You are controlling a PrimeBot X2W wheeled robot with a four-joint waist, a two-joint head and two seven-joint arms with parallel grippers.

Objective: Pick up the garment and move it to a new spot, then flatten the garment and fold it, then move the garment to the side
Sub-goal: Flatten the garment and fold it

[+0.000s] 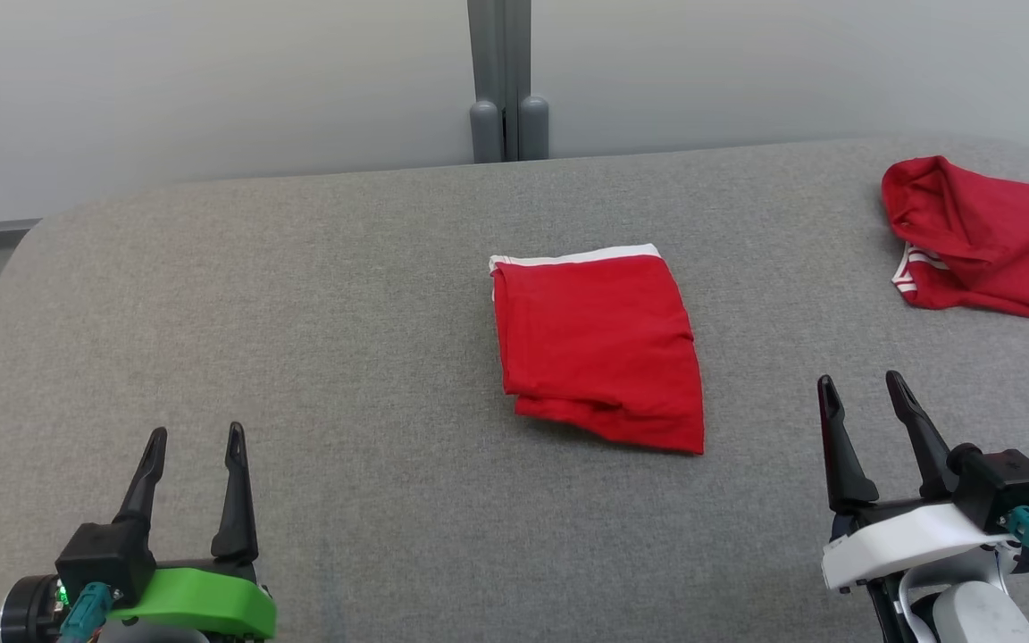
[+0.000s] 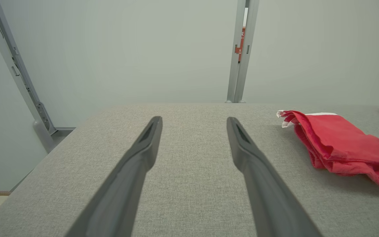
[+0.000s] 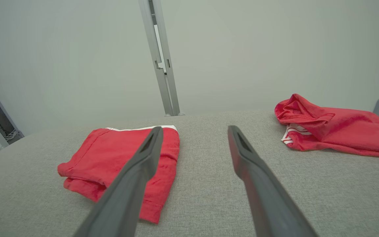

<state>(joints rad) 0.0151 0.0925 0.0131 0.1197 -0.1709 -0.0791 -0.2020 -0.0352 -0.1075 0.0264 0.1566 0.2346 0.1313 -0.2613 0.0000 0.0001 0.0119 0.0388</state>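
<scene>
Now, both grippers hover above the near edge of the grey fabric-covered table (image 1: 300,313), and neither one has anything. The left gripper (image 1: 196,433) has its fingers spread wide over bare cloth, touching nothing. The right gripper (image 1: 860,379) is just as wide apart and empty too. Between them, further back, the folded red garment (image 1: 599,348) lies at the table's centre, a white band along its far edge. A second red garment (image 1: 988,241) lies crumpled at the far right.
</scene>
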